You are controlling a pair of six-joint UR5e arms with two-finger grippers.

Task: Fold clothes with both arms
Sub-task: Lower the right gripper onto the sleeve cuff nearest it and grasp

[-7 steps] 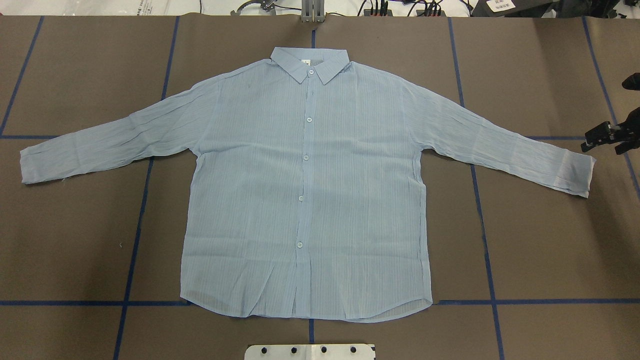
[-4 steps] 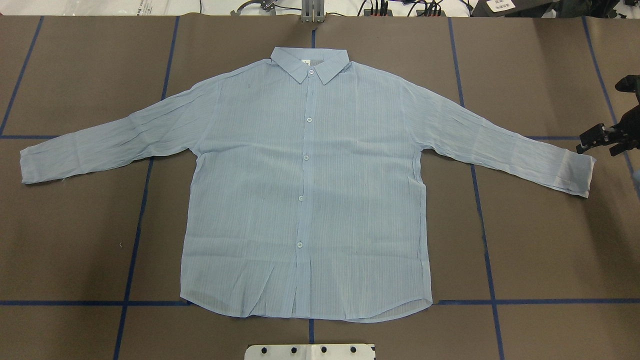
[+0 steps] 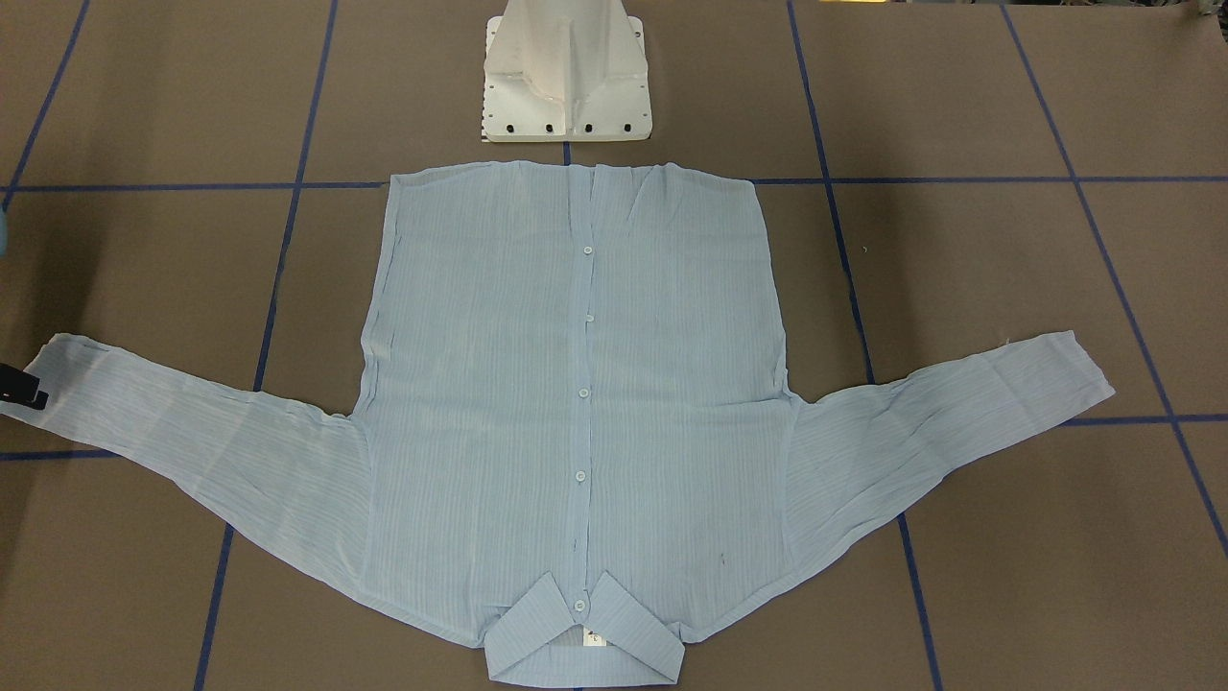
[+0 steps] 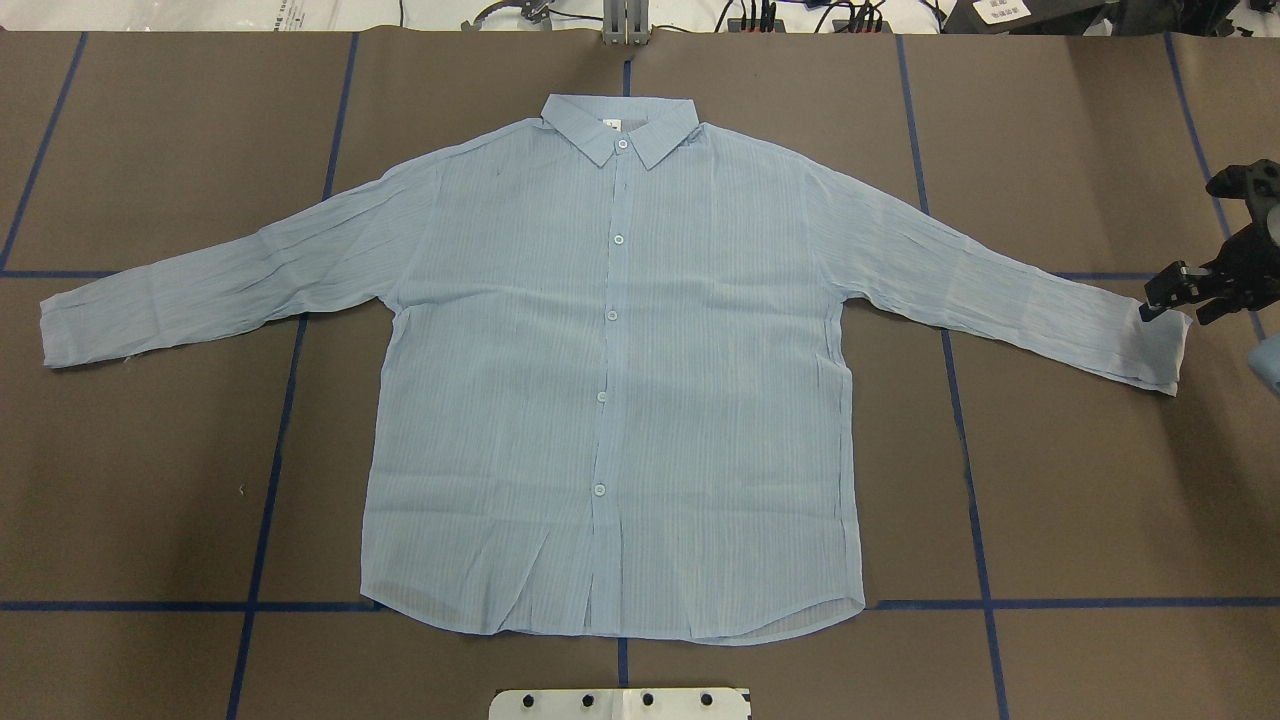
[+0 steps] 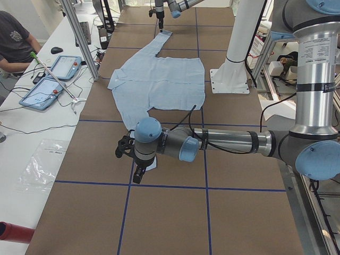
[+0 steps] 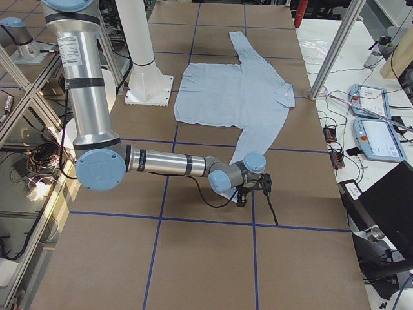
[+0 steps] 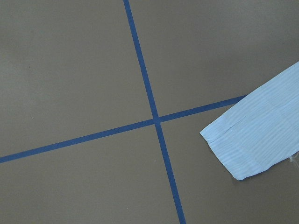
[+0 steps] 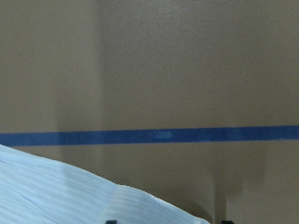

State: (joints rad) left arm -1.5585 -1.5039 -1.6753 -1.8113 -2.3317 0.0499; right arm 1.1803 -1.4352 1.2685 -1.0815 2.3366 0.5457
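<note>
The light-blue shirt (image 4: 610, 380) lies flat and face up on the brown table, buttoned, collar (image 4: 620, 125) at the far side, both sleeves spread out. My right gripper (image 4: 1180, 305) stands open at the right sleeve's cuff (image 4: 1160, 345), its fingers at the cuff's far corner; its fingertips (image 8: 110, 221) just show at the bottom of the right wrist view over the cloth. My left gripper (image 5: 136, 171) hangs near the left cuff (image 7: 252, 140), beyond the sleeve's end. It shows only in the exterior left view, so I cannot tell whether it is open or shut.
The robot's white pedestal base (image 3: 566, 77) stands just behind the shirt's hem. Blue tape lines (image 4: 270, 470) cross the table. A person sits at a side bench with tablets (image 5: 53, 79) past the table's far edge.
My right gripper has moved left, from beside the right cuff to over its far corner. The shirt has not moved.
</note>
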